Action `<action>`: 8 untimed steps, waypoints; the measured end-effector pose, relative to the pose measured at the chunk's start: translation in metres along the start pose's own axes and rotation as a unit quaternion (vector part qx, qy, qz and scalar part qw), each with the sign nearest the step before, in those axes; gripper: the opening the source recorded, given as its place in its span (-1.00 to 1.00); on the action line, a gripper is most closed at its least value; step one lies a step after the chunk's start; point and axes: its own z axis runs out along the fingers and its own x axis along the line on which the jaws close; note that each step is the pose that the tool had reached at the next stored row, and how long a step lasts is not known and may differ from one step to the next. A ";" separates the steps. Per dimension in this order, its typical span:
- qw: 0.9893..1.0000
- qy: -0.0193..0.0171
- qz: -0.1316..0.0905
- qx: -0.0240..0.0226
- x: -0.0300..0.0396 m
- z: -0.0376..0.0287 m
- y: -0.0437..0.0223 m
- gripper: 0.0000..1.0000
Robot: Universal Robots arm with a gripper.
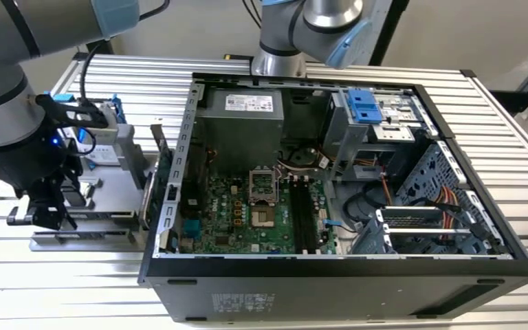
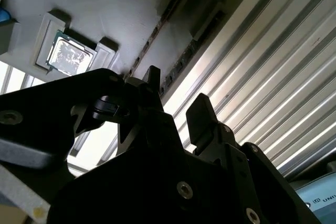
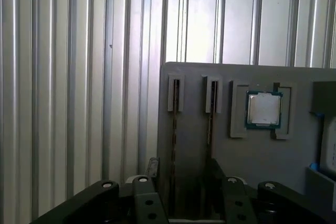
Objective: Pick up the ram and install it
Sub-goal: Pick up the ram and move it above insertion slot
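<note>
**Ram not yet lifted; gripper poised over the holder**

At the left edge of the exterior view the gripper (image 1: 49, 213) hung over the grey holder (image 1: 80, 237), outside the open computer case (image 1: 337, 268). In the first wrist view its jaws stood apart and gripped nothing. The ram (image 3: 175, 124) sat on edge in a narrow slot of the holder, in the gap below the parted fingers (image 3: 152, 163). A second thin stick (image 3: 212, 124) stood in the neighbouring slot, close under the other finger. The processor chip (image 3: 263, 109) lay in its own pocket just beside them.

By my judgement the pick had not begun: nothing was lifted, and the black memory slots (image 1: 302, 216) on the motherboard looked empty, so both the grasp and the install remained.

Room was tight. The two sticks stood near each other, and the case's side wall (image 1: 168, 199) rose between holder and motherboard. The memory slots sat hemmed between the processor socket (image 1: 264, 199) and the cabled drive cage (image 1: 429, 227).
</note>
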 end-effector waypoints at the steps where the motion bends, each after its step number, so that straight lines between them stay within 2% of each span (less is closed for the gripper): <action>1: 1.000 0.000 0.000 0.000 0.0001 0.0009 0.0001 1.00; 8: 1.000 0.000 0.000 0.000 0.0008 0.0075 0.0004 1.00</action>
